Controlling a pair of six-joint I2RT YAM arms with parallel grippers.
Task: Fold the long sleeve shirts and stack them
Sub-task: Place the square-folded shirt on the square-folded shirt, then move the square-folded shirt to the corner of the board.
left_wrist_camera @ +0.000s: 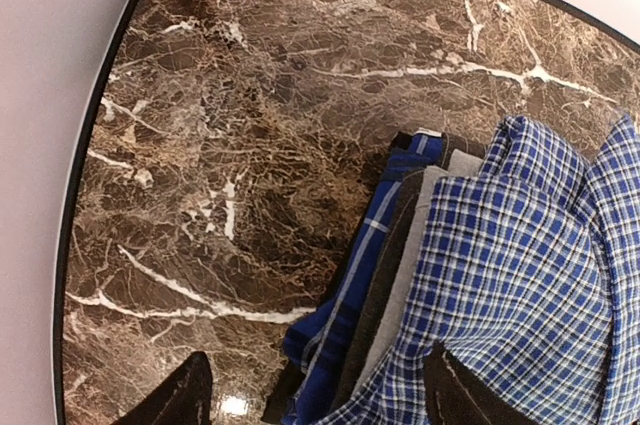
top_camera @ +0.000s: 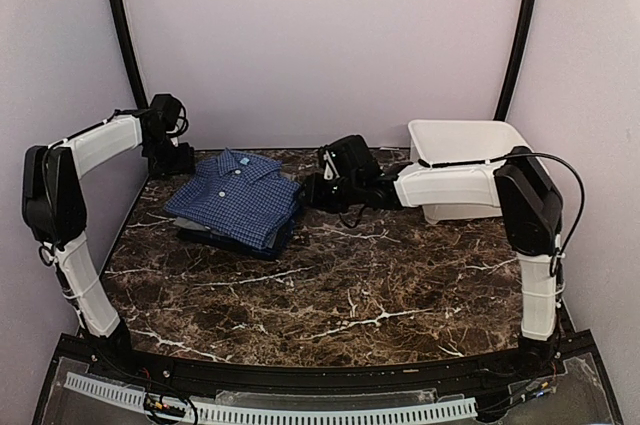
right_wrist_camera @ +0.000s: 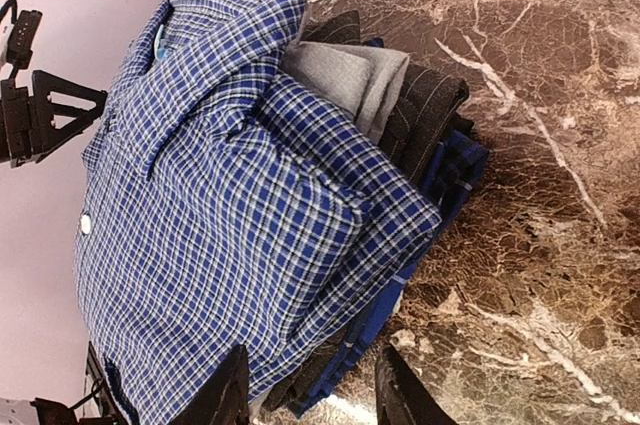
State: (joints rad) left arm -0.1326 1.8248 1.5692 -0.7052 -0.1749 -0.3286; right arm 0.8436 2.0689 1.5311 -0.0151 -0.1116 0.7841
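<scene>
A folded blue check shirt (top_camera: pixel 236 195) tops a stack of folded shirts at the table's back left. In the left wrist view the check shirt (left_wrist_camera: pixel 510 275) lies over a grey layer (left_wrist_camera: pixel 418 245) and darker ones. In the right wrist view the check shirt (right_wrist_camera: pixel 220 215) covers a grey shirt (right_wrist_camera: pixel 345 80). My left gripper (top_camera: pixel 172 157) is open and empty at the stack's left edge (left_wrist_camera: pixel 315 395). My right gripper (top_camera: pixel 312 192) is open and empty at the stack's right edge (right_wrist_camera: pixel 310 390).
A white plastic tub (top_camera: pixel 467 160) stands at the back right, behind my right arm. The marble table (top_camera: pixel 340 285) has a black rim along its left edge (left_wrist_camera: pixel 90 165). Walls close in at the back and sides.
</scene>
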